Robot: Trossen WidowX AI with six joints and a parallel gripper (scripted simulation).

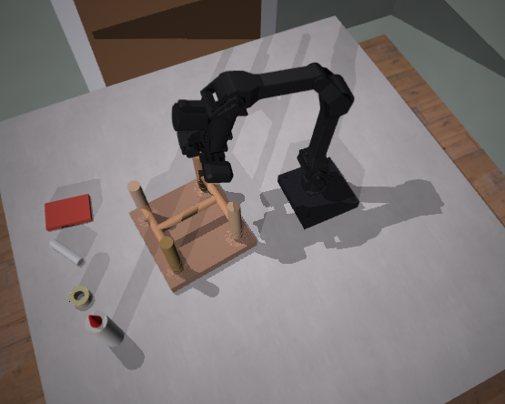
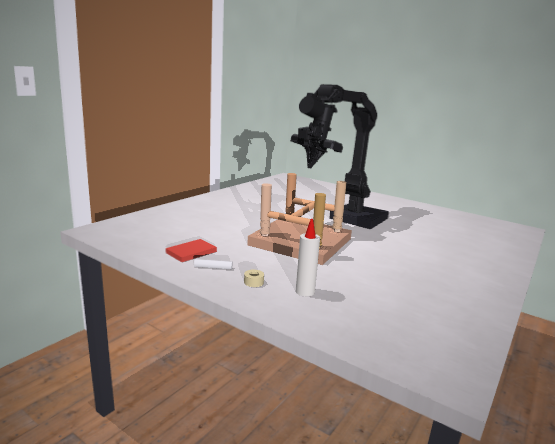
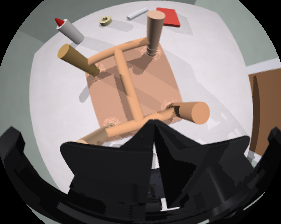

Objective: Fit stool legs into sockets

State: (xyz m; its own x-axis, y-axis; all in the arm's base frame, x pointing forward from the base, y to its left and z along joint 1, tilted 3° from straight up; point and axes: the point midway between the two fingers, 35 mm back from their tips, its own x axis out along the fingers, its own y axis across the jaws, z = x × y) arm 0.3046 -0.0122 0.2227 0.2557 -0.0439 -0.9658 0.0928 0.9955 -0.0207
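Observation:
The seat (image 1: 210, 257) (image 3: 163, 82) lies flat on the table, underside up. Four legs stand upright at its corners: an orange leg (image 1: 197, 166) (image 2: 291, 186) (image 3: 193, 112), a pinkish leg (image 1: 138, 196) (image 2: 266, 202) (image 3: 154, 31), an olive leg (image 1: 171, 255) (image 2: 319, 212) (image 3: 77, 59) and a pale leg (image 1: 235, 220) (image 2: 340, 200). Crossbars (image 1: 189, 213) (image 3: 126, 82) join them. All look seated, but the shoulders are too small to judge closely. My gripper (image 2: 310, 166) (image 3: 153, 123) is shut and empty, above the leg tops on the orange leg's side.
A red block (image 1: 68, 212) (image 2: 191, 249), a white rod (image 1: 66, 252) (image 2: 213, 264), a tan ring (image 1: 87, 297) (image 2: 254, 282) and a white bottle with a red tip (image 1: 110, 332) (image 2: 307, 265) are apart from the stool. My arm's base (image 1: 319, 207) is on the stool's other side.

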